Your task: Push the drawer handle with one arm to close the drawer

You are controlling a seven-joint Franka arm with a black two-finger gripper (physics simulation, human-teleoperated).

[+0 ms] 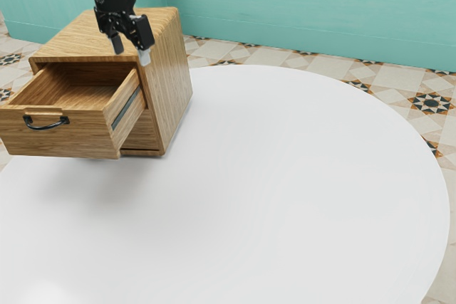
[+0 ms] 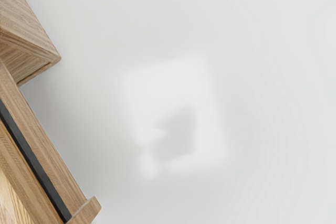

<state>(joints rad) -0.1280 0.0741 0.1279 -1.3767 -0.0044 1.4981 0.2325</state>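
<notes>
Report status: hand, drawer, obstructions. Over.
Hand open, up by the cabinet, off the handle. Drawer pulled out, not closed. No obstruction seen in front of the handle. Over.

Bright, diffuse light covers the pale worktop (image 1: pixel 285 176) and the wall (image 1: pixel 285 5) in the exterior view. Below the projecting drawer (image 1: pixel 78 140), a faint grey shadow with gradual edges indicates light from above; the drawer's interior is darker towards the cabinet (image 1: pixel 169 80). Glare whitens the worktop near the exterior view's lower left corner. In the wrist view, a luminous, roughly square patch encloses a grey form, and soft shading borders the wooden edges.
</notes>
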